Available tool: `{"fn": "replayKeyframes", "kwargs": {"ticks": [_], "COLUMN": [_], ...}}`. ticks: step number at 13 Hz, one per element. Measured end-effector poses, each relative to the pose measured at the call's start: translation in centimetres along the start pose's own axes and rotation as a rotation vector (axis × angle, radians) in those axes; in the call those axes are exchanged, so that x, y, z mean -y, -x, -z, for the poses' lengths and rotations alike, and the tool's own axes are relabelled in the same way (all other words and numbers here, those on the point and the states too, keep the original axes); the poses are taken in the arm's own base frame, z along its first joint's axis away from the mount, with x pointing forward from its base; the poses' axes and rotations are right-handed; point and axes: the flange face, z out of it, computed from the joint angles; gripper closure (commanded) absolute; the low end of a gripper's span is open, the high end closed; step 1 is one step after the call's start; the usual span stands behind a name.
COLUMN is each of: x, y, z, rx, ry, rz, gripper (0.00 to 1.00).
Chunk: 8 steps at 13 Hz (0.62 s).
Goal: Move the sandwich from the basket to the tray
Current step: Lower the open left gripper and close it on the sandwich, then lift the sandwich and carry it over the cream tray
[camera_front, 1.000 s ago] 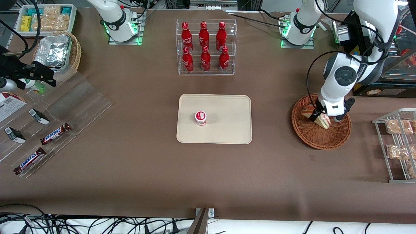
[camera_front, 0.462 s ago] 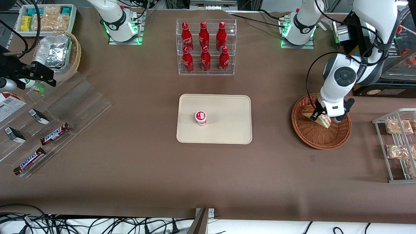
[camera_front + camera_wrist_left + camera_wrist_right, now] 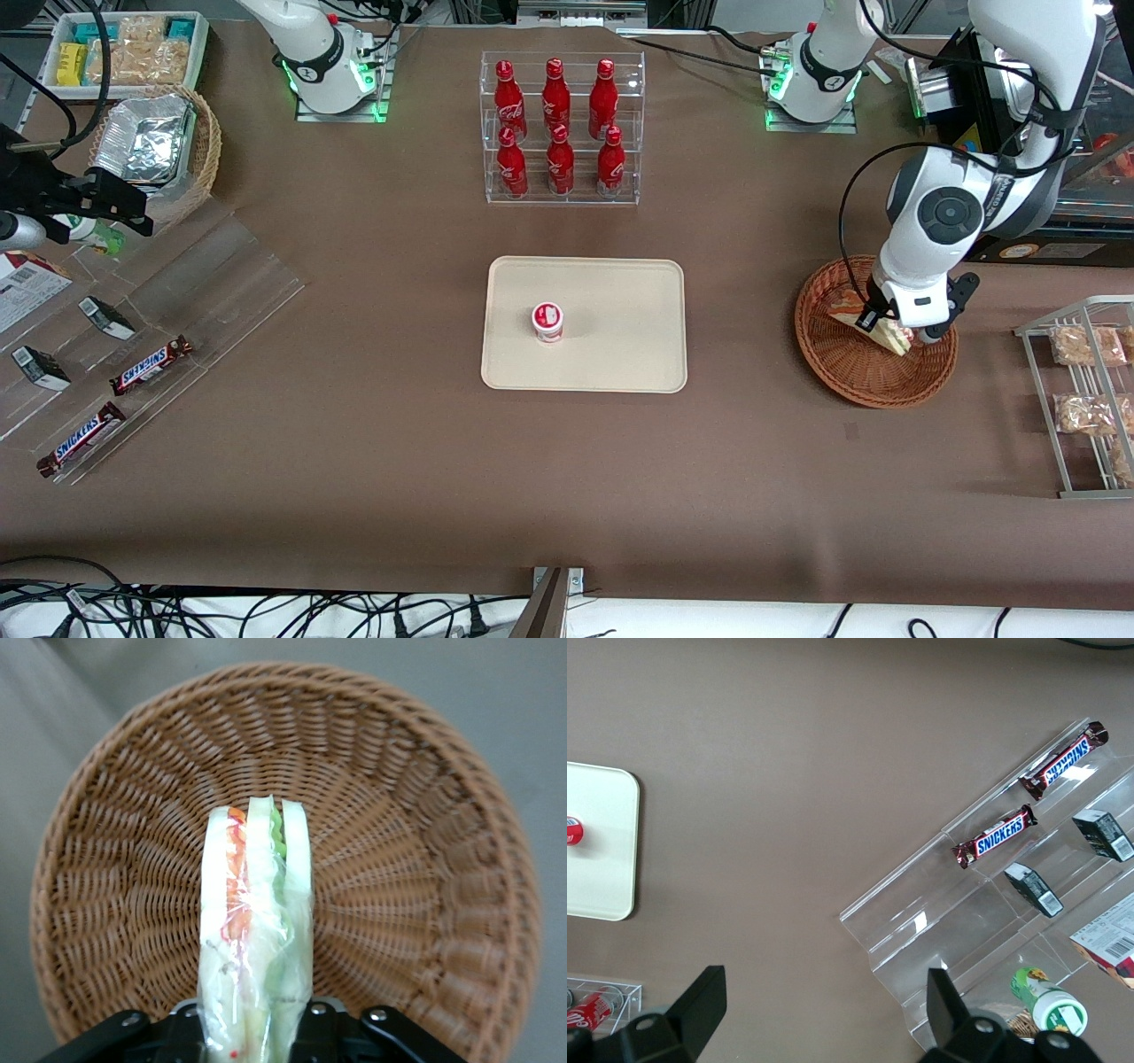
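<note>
Sandwich (image 3: 255, 930) still in basket (image 3: 850, 377), gripper (image 3: 893, 326) fingers (image 3: 323, 1014) clamped

Looks like a robotics lab staged as a snack shop. Shows it by arm bases (image 3: 330, 66) bolted to a brown-covered table (image 3: 399, 461) at the top of the frame and loose cables (image 3: 266, 611) along the bottom edge. Sells the shop look with cola bottles (image 3: 561, 128) in a clear rack at top centre, Snickers bars (image 3: 151, 365) on an acrylic shelf toward the parked arm's end, and the gripper (image 3: 899, 326) clamped on a sandwich (image 3: 890, 336) in a basket (image 3: 850, 377).
</note>
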Motion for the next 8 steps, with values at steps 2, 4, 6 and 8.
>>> {"fn": "replayKeyframes", "kwargs": {"ticks": [2,4,6,8], "x": [-0.8,-1.4,-2.4,-3.1], "y": [-1.6,-3.2,-4.1,-4.2], "z": [4.4,9.7,15.1,19.5], "rx": [0.058,0.091,0.136,0.160], "ry": [-0.022,-0.045,-0.030,-0.013], "rz": [-0.060,-0.120,-0.183,-0.249], "gripper": [1.00,1.00,1.00,1.00]}}
